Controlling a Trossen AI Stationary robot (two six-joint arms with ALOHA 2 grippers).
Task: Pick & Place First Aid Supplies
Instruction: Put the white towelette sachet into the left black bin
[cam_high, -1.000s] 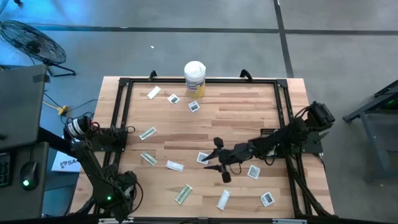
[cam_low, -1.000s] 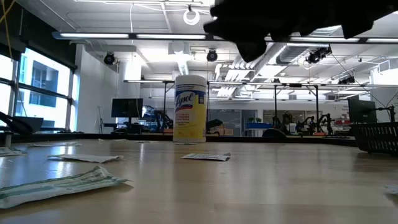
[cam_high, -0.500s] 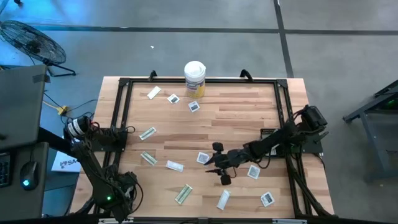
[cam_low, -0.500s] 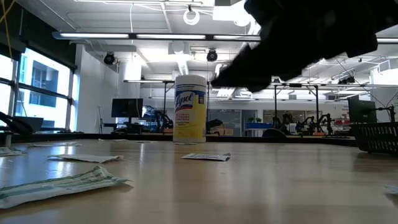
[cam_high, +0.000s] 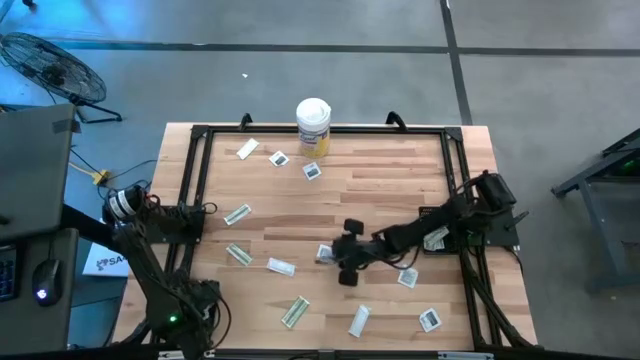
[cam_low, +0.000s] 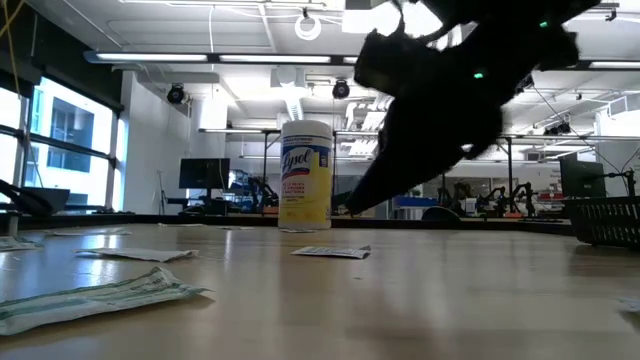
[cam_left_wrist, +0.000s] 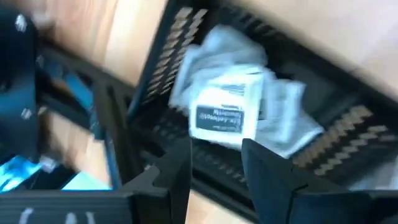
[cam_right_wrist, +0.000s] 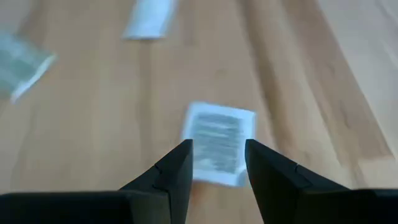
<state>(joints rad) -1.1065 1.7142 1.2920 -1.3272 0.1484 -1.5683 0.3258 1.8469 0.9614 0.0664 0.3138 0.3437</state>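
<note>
At the table's (cam_high: 390, 180) left edge, the left gripper (cam_left_wrist: 214, 169) was held over a black basket (cam_left_wrist: 166, 59). Its jaws were spread and nothing was gripped between them. In the basket, a printed white sachet (cam_left_wrist: 224, 118) was seen lying on other pale packets.

Further packets were scattered over the wood. An oblong wrapper (cam_high: 247, 150) and two square sachets (cam_high: 279, 158) (cam_high: 312, 171) were seen at the far side. Pale-green wrappers (cam_high: 237, 214) (cam_high: 238, 254) (cam_high: 295, 312) were spread down the left half. A white one (cam_high: 359, 320) was seen near the front edge.

At mid-table, the right gripper (cam_high: 345, 257) was stretched in from the right, directly over a square sachet (cam_right_wrist: 217, 143). Its jaws were spread on either side of the sachet, which lay flat on the wood, not yet pinched. Two more sachets (cam_high: 407, 277) (cam_high: 430, 319) were seen to the right of it. A canister (cam_high: 313, 125) stood at the far edge.
</note>
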